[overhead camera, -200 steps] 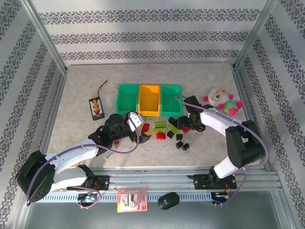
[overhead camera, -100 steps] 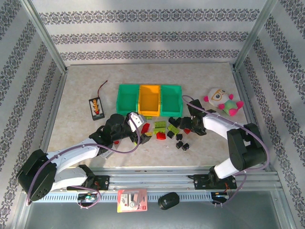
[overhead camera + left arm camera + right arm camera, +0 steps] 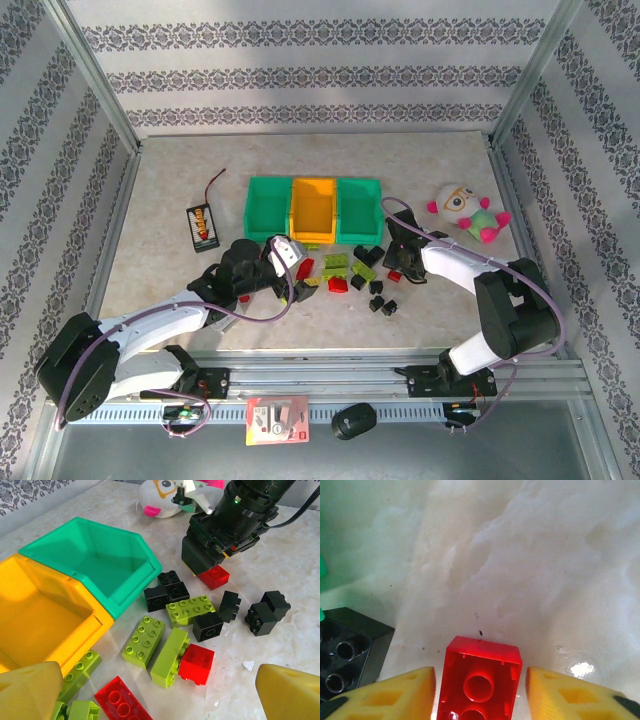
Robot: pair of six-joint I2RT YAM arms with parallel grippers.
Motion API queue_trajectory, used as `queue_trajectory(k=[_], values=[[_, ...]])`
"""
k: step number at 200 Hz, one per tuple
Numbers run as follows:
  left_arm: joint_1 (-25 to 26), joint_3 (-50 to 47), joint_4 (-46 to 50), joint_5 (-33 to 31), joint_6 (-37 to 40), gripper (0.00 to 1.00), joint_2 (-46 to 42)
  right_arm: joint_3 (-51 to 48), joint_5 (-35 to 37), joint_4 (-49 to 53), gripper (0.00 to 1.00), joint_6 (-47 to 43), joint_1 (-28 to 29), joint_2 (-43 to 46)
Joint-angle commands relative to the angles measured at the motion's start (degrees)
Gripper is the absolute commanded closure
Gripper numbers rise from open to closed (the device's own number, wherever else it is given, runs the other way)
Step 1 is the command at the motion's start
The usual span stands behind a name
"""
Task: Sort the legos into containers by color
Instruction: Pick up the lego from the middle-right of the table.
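Observation:
Red, lime green and black legos (image 3: pixel 345 270) lie scattered in front of three containers: two teal bins (image 3: pixel 266 208) (image 3: pixel 358 210) with an orange-yellow bin (image 3: pixel 312 210) between them. My right gripper (image 3: pixel 396 268) is down at the table with its jaws astride a small red brick (image 3: pixel 480 672), a thin gap showing on each side. A black brick (image 3: pixel 347 650) lies just to its left. My left gripper (image 3: pixel 160 692) hangs wide open above a lime brick (image 3: pixel 169 657) joined to a red one (image 3: pixel 196 664), holding nothing.
A plush toy (image 3: pixel 465 212) lies right of the bins. A black battery holder (image 3: pixel 203 226) with wires sits to their left. A red-and-white printed card and a dark oval object (image 3: pixel 352 421) rest beyond the front rail. Metal frame posts border the table.
My right gripper has shifted slightly right and down onto the red brick, and its jaws have narrowed around it. The left arm has stayed still.

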State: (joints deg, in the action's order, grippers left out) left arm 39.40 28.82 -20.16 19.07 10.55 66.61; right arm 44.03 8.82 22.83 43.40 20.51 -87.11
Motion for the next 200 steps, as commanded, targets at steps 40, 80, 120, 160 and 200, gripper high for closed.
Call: queue_trajectory(k=[40, 80, 120, 160, 200], values=[[0.79, -1.12, -3.06, 0.47, 1.45, 0.01, -0.75, 1.06, 2.35, 0.7, 0.59, -0.09, 0.32, -1.42], [0.81, -1.57, -2.86, -0.45, 1.49, 0.01, -1.84, 2.55, 4.08, 0.72, 0.67, -2.95, 2.65, 2.5], [0.77, -1.9, -1.35, -2.42, -0.27, 0.01, -3.75, 6.4, 7.2, -2.44, 0.67, -7.88, 7.13, 5.8], [0.77, -2.71, 0.11, -4.8, -1.39, 0.01, -6.11, 11.34, 6.92, -11.44, 0.68, -11.89, 9.28, 3.15], [0.77, -3.0, 1.61, -5.94, -2.02, 0.01, -7.36, 22.17, 8.03, -11.91, 0.69, -16.52, 9.04, -8.26]])
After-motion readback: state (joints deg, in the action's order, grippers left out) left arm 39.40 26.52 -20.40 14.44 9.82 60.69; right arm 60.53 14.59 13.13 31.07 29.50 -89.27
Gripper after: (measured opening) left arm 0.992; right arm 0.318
